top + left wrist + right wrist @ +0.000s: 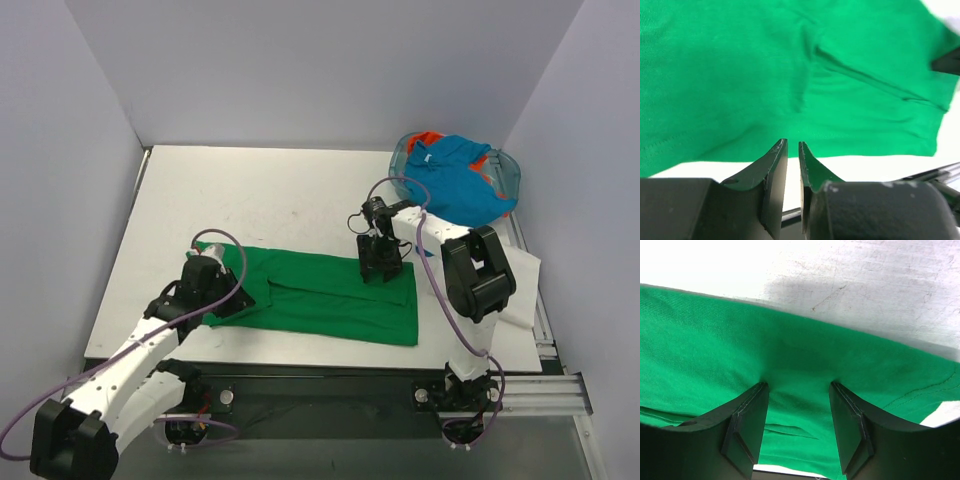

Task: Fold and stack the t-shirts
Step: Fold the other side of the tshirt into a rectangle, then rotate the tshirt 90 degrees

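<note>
The bright green t-shirt (320,295) lies folded in a long band across the near part of the table. My left gripper (232,298) is at its left end. In the left wrist view the green t-shirt (790,65) fills the view beyond the left gripper (793,145), whose jaws stand a narrow slit apart with white table and a dark bar showing through. My right gripper (380,268) stands on the band's upper right part. In the right wrist view that gripper (797,386) is open, its fingertips (754,405) pressed onto the green t-shirt (740,350). The turquoise t-shirt (460,185) lies over an orange-red one (430,138).
The turquoise and orange-red shirts sit in a translucent bin (512,178) at the back right corner. A white sheet (522,290) lies at the table's right edge. Lavender walls close in the white table (250,190) at the back and both sides.
</note>
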Available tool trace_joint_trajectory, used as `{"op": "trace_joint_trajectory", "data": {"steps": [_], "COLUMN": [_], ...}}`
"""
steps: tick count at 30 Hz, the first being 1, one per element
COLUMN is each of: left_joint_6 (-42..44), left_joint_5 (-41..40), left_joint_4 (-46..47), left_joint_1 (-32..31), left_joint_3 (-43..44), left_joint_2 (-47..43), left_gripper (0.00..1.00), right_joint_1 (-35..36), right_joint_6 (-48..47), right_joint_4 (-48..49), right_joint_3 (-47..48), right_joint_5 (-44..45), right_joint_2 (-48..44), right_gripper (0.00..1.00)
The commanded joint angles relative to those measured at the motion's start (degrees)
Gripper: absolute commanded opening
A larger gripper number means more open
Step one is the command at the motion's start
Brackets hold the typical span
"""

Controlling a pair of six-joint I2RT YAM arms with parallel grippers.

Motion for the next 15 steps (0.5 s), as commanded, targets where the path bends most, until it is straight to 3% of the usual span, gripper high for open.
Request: {"op": "trace_joint_trajectory", "data": {"steps": [1,8,13,15], "left_joint_6": [-2.58,-9.09,-8.13,-5.51], "left_joint_5": [0.52,-7.21,-7.4,-6.26], "left_joint_4": [-2.66,-10.49,-7.69,-4.28], "left_joint_1": [0.01,0.53,2.64,6.5], "left_joint_3": [3.22,6.04,6.05,5.52], "left_joint_2": [-4.74,-2.65,3.5,8.07], "left_gripper": [0.26,0.26,0.26,0.26], "right_joint_1": [0.3,0.13,0.04,-0.14], "right_joint_6": [0.54,0.89,0.01,0.01], "right_joint_4": [-1.48,-1.66,-1.66,-1.66], "right_joint_3": [-0.97,-1.14,-1.49,-1.76], "right_joint_5": [-0.47,0.76,2.69,3.4], "right_joint_2": [-2.06,-5.23,-4.88,-4.44], "right_gripper": [0.52,0.52,0.52,0.52]}}
